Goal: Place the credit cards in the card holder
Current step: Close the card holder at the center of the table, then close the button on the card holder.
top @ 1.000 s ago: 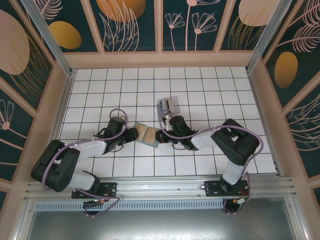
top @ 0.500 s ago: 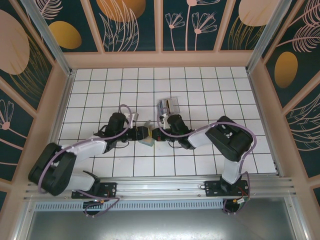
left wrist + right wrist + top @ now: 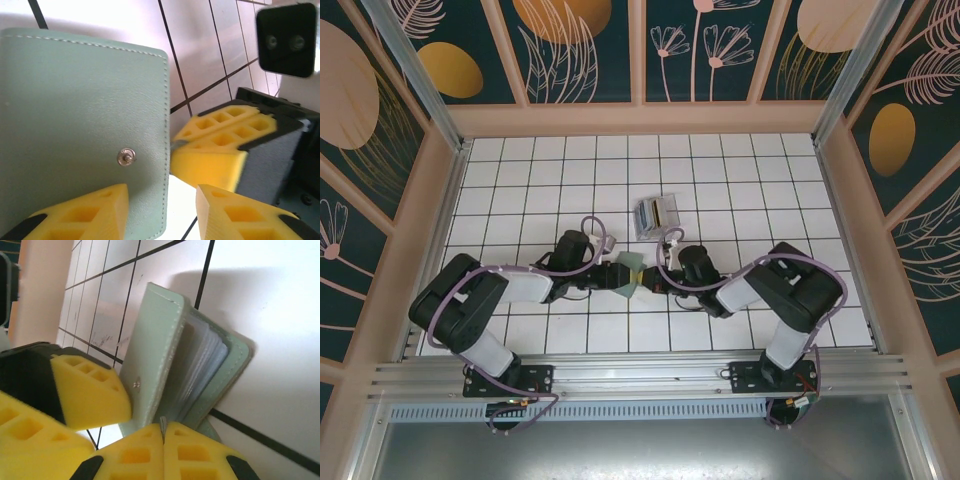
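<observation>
Visibility gaps
card holder (image 3: 75,110) cropped at left wrist view's edge; credit cards (image 3: 200,365) inside blurred, uncountable; clear box (image 3: 656,213) contents too small.

No legible text, seemingly.

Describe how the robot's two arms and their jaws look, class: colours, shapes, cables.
The left arm and right arm match: black joint housings, white link covers, a purple cable looping along each. The jaws carry yellow wedge-shaped pads with square hollows, on black mounts.
</observation>
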You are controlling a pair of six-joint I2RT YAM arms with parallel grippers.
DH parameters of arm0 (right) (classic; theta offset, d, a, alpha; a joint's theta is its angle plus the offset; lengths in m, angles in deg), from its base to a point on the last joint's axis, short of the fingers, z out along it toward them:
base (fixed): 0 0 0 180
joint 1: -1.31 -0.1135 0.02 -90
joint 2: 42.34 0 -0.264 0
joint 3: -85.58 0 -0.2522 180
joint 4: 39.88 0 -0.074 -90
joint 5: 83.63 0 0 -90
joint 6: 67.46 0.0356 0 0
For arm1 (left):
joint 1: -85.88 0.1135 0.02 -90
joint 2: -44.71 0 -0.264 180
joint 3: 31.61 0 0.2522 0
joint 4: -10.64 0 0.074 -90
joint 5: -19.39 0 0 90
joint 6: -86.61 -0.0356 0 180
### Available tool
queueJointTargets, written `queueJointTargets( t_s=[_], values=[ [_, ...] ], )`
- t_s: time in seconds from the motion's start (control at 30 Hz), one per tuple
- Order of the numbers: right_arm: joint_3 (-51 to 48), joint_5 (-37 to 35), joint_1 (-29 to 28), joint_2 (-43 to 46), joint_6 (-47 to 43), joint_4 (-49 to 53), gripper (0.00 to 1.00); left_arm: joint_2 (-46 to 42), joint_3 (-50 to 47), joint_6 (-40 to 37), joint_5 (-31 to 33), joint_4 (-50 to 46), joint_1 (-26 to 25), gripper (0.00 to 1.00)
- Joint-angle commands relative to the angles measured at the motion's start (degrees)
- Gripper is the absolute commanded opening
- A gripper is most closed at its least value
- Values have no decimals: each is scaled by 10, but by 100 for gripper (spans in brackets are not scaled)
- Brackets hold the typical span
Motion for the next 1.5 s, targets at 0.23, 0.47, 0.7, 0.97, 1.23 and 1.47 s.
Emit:
queueJointTargets(
  t_s=[0.23, 0.47, 0.7, 0.97, 1.23, 1.47],
  values=[
    [-17, -44, 6, 69, -7, 50, 18, -14, -31, 70, 53, 24, -3, 27],
    [-7, -39, 4, 63, 1, 54, 20, -10, -36, 77, 60, 23, -4, 25],
    [2, -35, 4, 67, 1, 63, 14, -5, -43, 81, 62, 31, -5, 24],
    [2, -38, 4, 72, 2, 64, 19, 6, -40, 83, 62, 32, -6, 24],
    [-3, -44, 2, 89, -5, 68, 26, 12, -35, 91, 56, 35, -9, 23],
    [1, -31, 2, 81, -12, 73, 4, 19, -29, 95, 57, 35, -13, 23]
  ],
)
